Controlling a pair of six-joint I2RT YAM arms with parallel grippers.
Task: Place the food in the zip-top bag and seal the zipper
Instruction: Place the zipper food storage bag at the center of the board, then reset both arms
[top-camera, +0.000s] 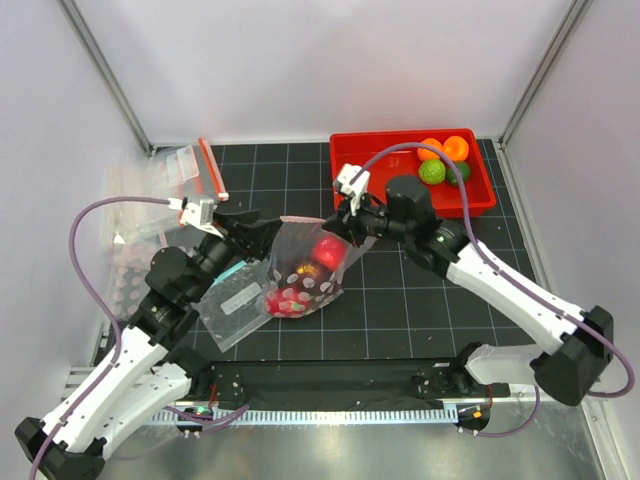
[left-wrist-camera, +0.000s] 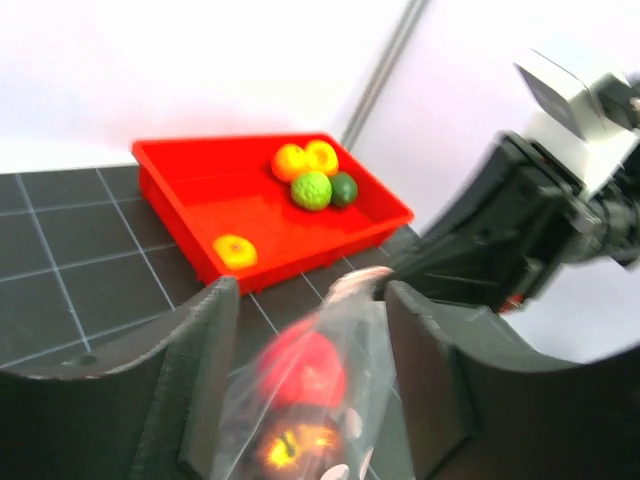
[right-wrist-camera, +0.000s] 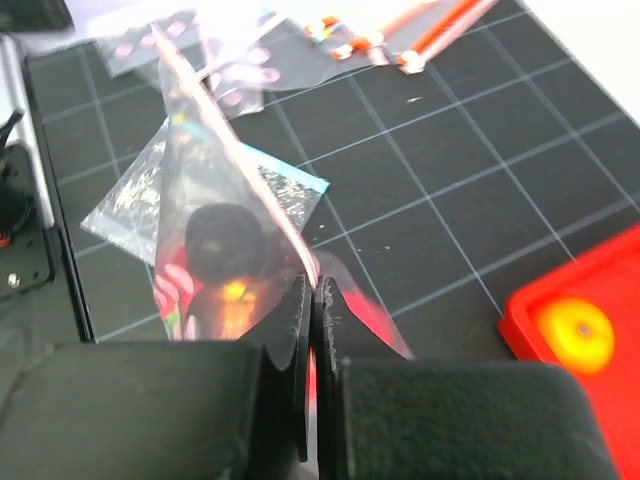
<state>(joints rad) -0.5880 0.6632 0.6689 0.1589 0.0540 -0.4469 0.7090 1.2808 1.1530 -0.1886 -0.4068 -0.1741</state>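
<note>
Zip-top bag (top-camera: 305, 265) hangs between my claws, food (top-camera: 300, 290) low inside. Right claw (right-wrist-camera: 312, 300) pressed together, pinching zipper (right-wrist-camera: 240, 170) edge. Left claw (top-camera: 262, 232) spread, bag top between fingers, ungripped.

Risk: single pinch slips, bag sags, fruit spills. Zipper may seal crooked.

Plain bag (top-camera: 232, 303) lies below left claw. Red tray (top-camera: 350, 150) beyond right claw, no obstacle.
</note>
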